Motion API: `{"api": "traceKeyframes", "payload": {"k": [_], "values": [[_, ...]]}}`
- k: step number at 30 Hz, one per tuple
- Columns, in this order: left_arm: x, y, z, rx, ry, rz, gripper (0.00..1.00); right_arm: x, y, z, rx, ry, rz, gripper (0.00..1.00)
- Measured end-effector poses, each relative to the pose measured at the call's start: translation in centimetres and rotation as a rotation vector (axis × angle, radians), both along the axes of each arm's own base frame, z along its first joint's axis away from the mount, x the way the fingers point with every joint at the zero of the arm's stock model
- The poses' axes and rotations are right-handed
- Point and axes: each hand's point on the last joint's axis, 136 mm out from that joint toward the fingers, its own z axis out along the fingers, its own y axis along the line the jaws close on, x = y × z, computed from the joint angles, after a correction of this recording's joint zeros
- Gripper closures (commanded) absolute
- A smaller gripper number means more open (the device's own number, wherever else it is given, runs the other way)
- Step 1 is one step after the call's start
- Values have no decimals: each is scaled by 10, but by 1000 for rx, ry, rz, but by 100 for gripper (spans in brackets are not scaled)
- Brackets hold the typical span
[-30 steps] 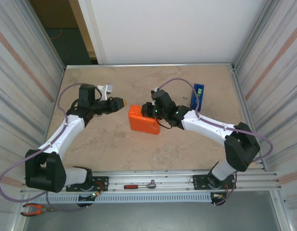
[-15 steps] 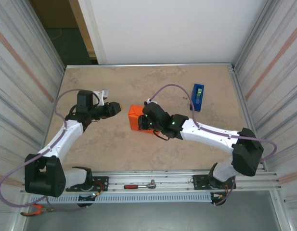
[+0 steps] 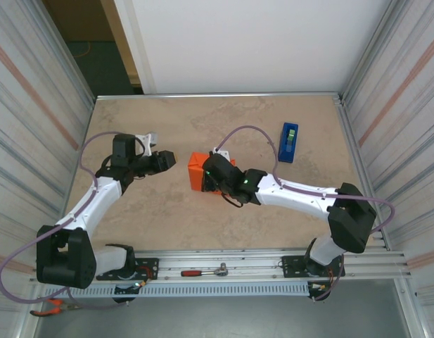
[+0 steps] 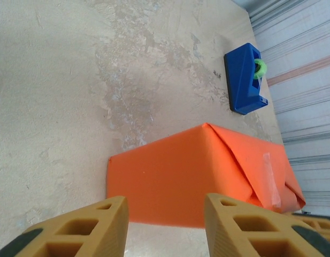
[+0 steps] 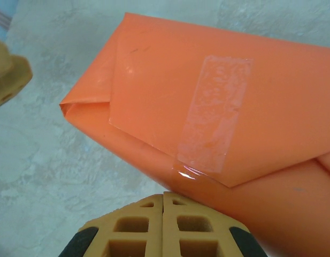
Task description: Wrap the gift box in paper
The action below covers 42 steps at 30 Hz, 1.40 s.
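The table [image 3: 167, 120] is beige and patchy. Ribbed metal walls [image 3: 34, 105] stand on both sides, and a white wall [image 3: 259, 42] stands at the back. A blue tape holder [image 3: 289, 142] lies near the far right side of the table with a green roll [image 4: 259, 67] in it.

The orange paper [image 3: 196, 171] sits in the middle of the table. It is folded tight around the box, so the box is hidden inside it. One end is folded into a flap, and a strip of clear tape [image 5: 215, 112] holds that flap down.

The left tool [image 4: 165, 203] hangs just to the left of the paper. Its fingers are wide apart and hold nothing. The right tool [image 5: 163, 201] is above the paper, at the edge by the tape. Its fingers are pressed together with nothing between them.

A second ago the right tool was a little farther back, and more of the paper showed from above. Now the right arm covers most of it. The left tool has pulled back a little. The tape holder was partly behind the right arm's cable, and now it shows whole.
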Motion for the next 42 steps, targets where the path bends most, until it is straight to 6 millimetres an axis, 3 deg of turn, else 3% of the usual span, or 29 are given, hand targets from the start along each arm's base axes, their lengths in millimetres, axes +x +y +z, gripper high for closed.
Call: {"api": "traceKeyframes", "payload": {"k": [5, 12, 16, 19, 25, 28, 30, 33, 36, 37, 38, 42], "values": [[-1, 0, -2, 0, -2, -2, 53, 9, -5, 0, 16, 5, -13, 100], [1, 0, 4, -3, -25, -2, 53, -10, -12, -2, 42, 28, 34, 100], [2, 0, 5, -4, -33, -2, 52, -9, -17, -6, 44, 35, 25, 100], [2, 0, 5, -4, -34, -2, 52, 1, -21, -3, 66, 34, 6, 100], [2, 0, 5, -3, -37, -4, 51, 42, -38, 1, 83, 31, -74, 100], [2, 0, 5, -2, -38, -4, 48, 48, -37, 13, 99, 13, -65, 100], [2, -1, 5, -2, -40, -6, 45, 46, -37, 21, 108, 4, -55, 93], [1, -1, 4, -1, -42, -9, 35, 41, -48, 38, 129, -22, -58, 61], [2, 0, 4, 7, -47, -10, 22, 39, -81, 56, 143, -61, -102, 29], [2, 1, 4, 16, -50, -8, 5, 40, -97, 63, 149, -75, -131, 13], [3, 2, 4, 27, -52, -3, 1, 42, -114, 70, 152, -93, -163, 0], [14, 11, 15, 84, -91, 41, 1, 51, -187, 86, 128, -143, -325, 1]]}}
